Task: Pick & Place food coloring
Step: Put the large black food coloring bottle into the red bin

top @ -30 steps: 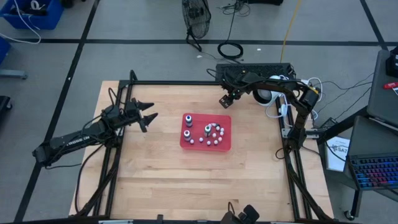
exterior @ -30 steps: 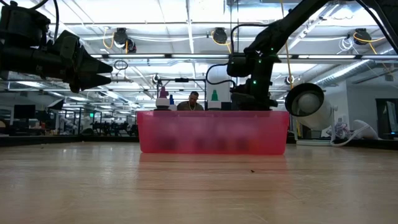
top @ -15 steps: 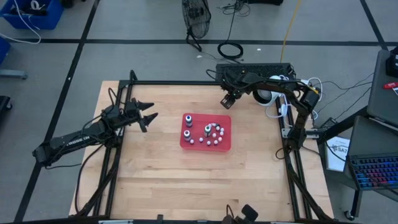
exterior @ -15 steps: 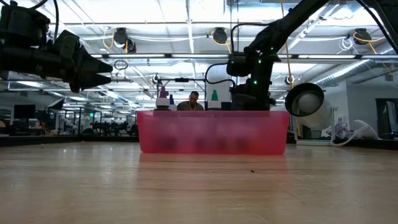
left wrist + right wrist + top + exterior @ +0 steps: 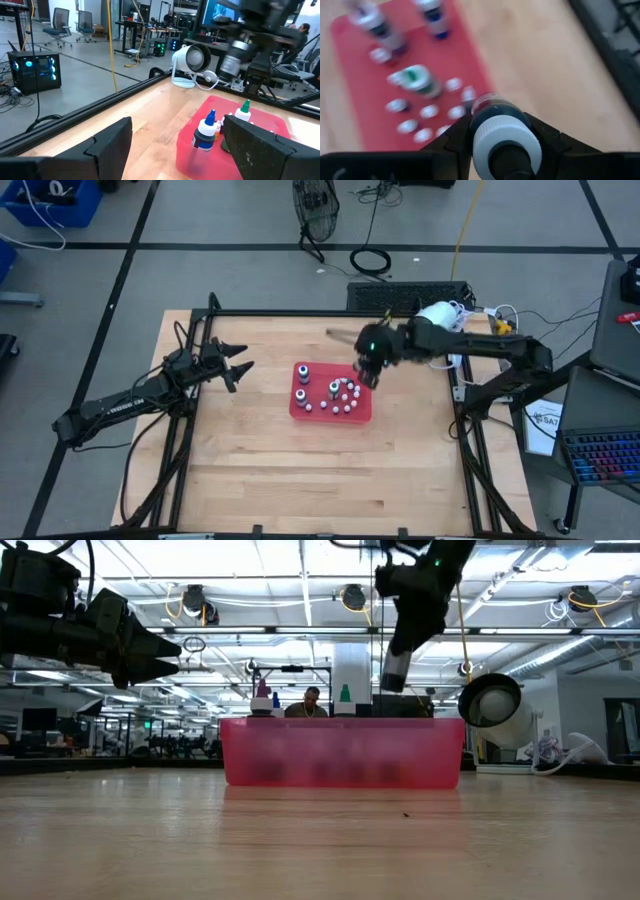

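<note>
Above red tray (image 5: pixel 298 410), right gripper (image 5: pixel 502 131) clamping 1 food coloring bottle (image 5: pixel 497 117), axis along its fingers

My wooden table (image 5: pixel 280 460) carries one red tray (image 5: pixel 362 412) near its middle. The tray sits flat on the boards, closer to the far edge than the near one, bare wood all around it.

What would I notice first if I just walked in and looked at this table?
Probably the bright red tray in the middle of the wooden table, with little food coloring bottles and tiny white-capped ones inside. Above its right edge, the right gripper carries another bottle. The left gripper waits open, left of the tray.
</note>
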{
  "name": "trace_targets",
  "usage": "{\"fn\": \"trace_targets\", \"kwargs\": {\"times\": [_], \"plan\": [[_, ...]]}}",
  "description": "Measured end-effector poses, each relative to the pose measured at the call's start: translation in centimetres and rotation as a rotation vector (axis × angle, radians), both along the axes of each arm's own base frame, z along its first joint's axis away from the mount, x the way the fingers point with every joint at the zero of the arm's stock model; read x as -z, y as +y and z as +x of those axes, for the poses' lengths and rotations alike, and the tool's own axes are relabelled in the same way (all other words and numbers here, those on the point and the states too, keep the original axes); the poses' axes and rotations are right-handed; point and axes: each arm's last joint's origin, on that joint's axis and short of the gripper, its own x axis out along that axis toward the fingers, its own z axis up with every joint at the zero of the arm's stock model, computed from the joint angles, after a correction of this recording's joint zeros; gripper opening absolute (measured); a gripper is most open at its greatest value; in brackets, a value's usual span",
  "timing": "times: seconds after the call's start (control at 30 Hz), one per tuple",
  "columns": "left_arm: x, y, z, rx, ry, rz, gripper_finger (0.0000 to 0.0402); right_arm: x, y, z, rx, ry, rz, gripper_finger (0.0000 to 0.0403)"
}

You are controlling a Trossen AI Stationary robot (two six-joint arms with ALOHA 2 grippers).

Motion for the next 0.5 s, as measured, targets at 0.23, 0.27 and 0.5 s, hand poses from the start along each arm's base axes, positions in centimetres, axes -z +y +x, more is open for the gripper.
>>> {"fn": "trace_targets", "kwargs": {"times": [0.23,0.27,0.5], "plan": [[0.0,0.0,0.0,0.000,0.000,0.000,0.0306,1.8,5.0,1.6,-0.108,0.103,-0.065,0.0129],[0.0,0.0,0.0,0.000,0.001,0.000,0.0306,2.0,5.3,1.7,-0.116,0.113,-0.065,0.0129],[0.0,0.0,0.0,0.000,0.001,-0.001,0.0306,4.4,4.3,2.9,-0.102,0.211,-0.086,0.0129]]}}
